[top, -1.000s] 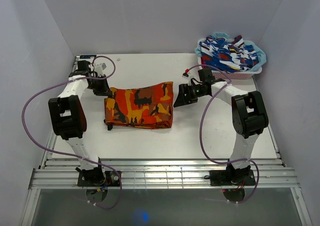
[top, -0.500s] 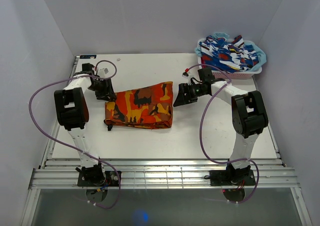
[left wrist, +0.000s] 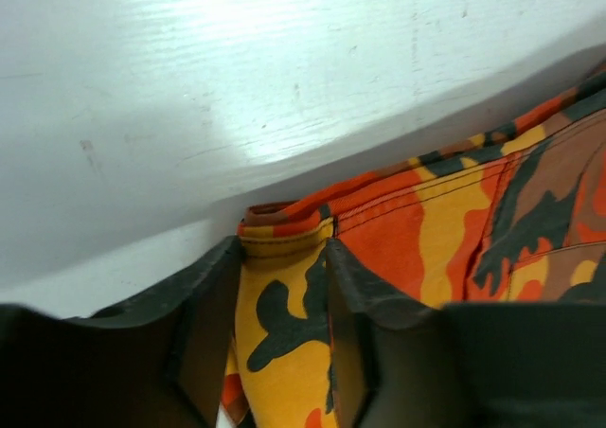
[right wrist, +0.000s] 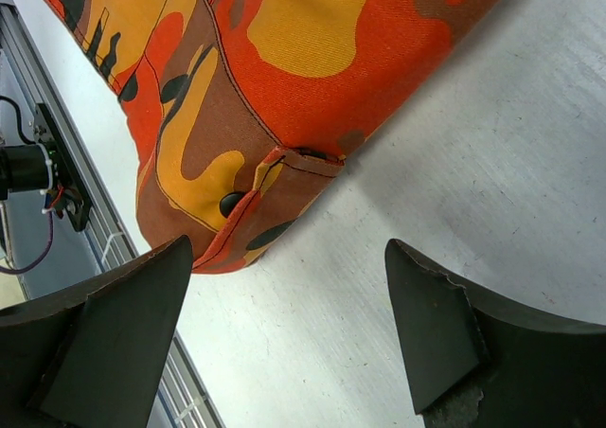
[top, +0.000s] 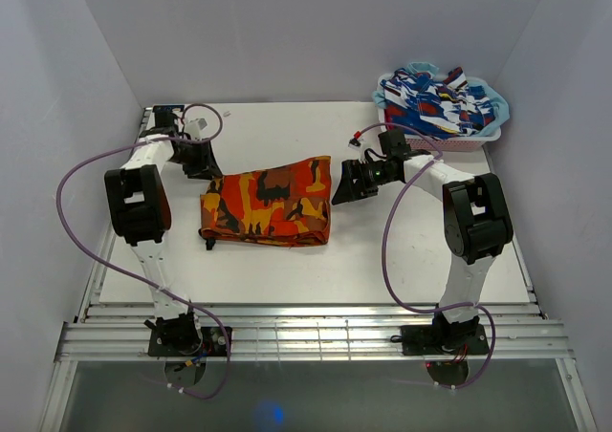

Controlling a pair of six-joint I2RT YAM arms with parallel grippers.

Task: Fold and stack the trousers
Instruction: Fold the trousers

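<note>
Folded trousers [top: 268, 205] at the middle of the table [top: 287, 131], long axis left to right. Left gripper [left wrist: 281, 258] parted astride their far-left corner, no clear pinch; right gripper [top: 344, 183] spread wide, empty, just beside the right end

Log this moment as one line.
folded orange-red-yellow camouflage fabric trousers: on white table | left gripper: open, astride corner | right gripper: open, empty, beside right end
</note>
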